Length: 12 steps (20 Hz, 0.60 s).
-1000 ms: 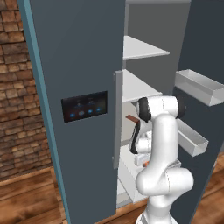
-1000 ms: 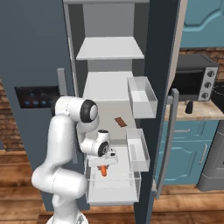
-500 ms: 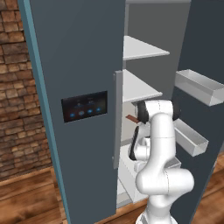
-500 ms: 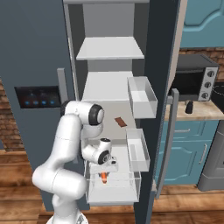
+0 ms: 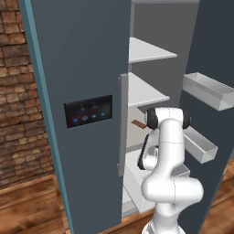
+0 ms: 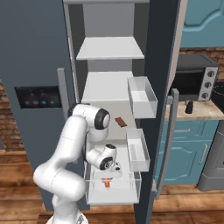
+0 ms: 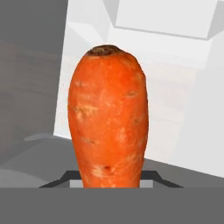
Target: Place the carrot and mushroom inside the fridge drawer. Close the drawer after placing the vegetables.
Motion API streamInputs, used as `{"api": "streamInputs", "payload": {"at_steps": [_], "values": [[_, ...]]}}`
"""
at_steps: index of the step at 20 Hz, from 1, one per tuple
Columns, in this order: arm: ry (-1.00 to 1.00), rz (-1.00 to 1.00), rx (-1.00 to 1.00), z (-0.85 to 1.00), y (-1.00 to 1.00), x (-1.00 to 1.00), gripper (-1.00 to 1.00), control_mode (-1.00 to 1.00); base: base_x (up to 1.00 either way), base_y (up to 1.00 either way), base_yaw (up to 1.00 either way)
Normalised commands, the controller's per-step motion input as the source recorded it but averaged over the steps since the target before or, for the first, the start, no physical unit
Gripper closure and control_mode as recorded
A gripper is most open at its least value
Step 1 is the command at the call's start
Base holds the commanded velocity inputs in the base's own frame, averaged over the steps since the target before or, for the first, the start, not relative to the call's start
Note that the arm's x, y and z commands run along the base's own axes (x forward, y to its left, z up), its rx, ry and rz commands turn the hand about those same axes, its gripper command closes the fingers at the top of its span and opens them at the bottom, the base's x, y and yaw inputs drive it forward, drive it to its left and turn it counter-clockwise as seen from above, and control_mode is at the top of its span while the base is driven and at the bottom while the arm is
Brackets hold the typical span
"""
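The fridge drawer [image 6: 114, 192] is pulled out at the bottom of the open dark grey fridge [image 6: 39, 57], its pale walls open to the top. The carrot [image 6: 106, 183] is low inside it, near the middle; whether it touches the drawer floor cannot be told. Above the drawer, flat white shelves [image 6: 110, 49] stack up the fridge interior. A small brown item [image 6: 120, 122] lies on the lower shelf, towards its right edge. Beyond the fridge door, a pale surface [image 6: 199, 112] carries a microwave [image 6: 192, 83] and a small dark bottle [image 6: 189, 107].
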Motion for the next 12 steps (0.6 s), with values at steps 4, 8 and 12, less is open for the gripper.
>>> {"api": "streamInputs", "payload": {"at_steps": [4,8,12], "values": [[0.00,0.01,0.00,-0.41,-0.15,-0.08,1.00,-1.00,0.00,0.00,0.00],[0.00,0.01,0.00,-0.42,-0.03,-0.02,1.00,-1.00,0.00,0.00,0.00],[0.01,0.00,0.00,-0.37,0.00,0.00,-1.00,-1.00,0.00,0.00,0.00]]}}
